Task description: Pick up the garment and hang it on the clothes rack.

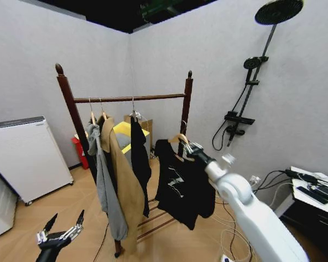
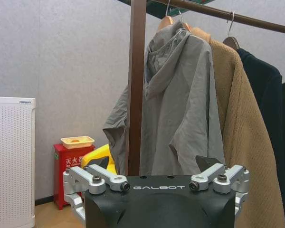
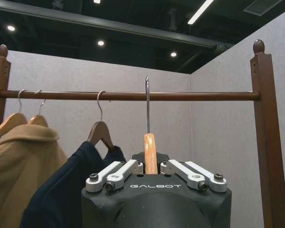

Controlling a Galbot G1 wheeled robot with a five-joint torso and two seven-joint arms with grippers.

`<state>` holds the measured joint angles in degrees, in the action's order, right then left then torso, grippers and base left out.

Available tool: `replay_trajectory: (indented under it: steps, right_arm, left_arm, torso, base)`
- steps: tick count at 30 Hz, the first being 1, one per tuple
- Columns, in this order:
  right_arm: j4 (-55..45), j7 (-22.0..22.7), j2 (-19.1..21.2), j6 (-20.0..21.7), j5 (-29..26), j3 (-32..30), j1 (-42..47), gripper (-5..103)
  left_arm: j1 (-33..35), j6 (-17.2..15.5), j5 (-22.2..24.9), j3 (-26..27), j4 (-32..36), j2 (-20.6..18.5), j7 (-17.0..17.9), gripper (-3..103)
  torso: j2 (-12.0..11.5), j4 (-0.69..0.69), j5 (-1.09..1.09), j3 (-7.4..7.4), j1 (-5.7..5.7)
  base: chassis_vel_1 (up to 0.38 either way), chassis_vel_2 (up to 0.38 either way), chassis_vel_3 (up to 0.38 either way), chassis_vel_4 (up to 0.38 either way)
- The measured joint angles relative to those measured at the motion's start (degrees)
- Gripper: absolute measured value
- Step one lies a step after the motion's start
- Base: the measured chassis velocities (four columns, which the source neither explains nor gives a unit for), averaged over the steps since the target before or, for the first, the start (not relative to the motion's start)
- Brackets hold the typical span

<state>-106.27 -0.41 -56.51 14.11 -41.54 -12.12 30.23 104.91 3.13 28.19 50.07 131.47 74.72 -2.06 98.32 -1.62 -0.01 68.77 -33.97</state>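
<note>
Right gripper pinches the wooden hanger of the soft, light garment below the clothes rack rail; left gripper spread, idle.

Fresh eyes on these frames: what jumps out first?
The right gripper holds the black garment up by its wooden hanger, the hook near the rail of the clothes rack. On that rail hang a grey hooded jacket, a tan coat and a dark top. The left gripper hangs low, open.

A grey hooded jacket hangs beside a tan coat.
</note>
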Motion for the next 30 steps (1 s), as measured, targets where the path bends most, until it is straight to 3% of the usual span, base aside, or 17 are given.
replay_trajectory:
  steps: [7,13,16,30]
  right_arm:
    - [11.0,0.1,-3.7,-1.2,0.9,6.2,-12.7,10]
    - [22.4,0.2,-12.6,-1.8,2.3,12.5,-24.3,10]
    - [27.2,-0.4,-15.1,-3.5,4.7,14.4,-27.6,10]
    - [47.5,-1.5,-22.3,-7.0,10.3,16.2,-39.7,10]
  left_arm:
    - [0.0,0.0,0.0,0.0,0.0,0.0,0.0,100]
    - [0.0,0.0,0.0,0.0,0.0,0.0,0.0,100]
    - [0.0,0.0,0.0,0.0,0.0,0.0,0.0,100]
    - [0.0,0.0,0.0,0.0,0.0,0.0,0.0,100]
  torso:
    - [0.0,-0.01,0.00,0.02,-0.05]
    - [0.0,0.04,-0.02,0.01,-0.04]
    - [0.0,0.03,-0.02,0.01,-0.03]
    - [0.0,-0.01,0.00,0.00,-0.03]
  base:
    - [0.000,0.000,0.000,0.000]
    - [0.000,0.000,0.000,0.000]
    - [0.000,0.000,0.000,0.000]
    - [0.000,0.000,0.000,0.000]
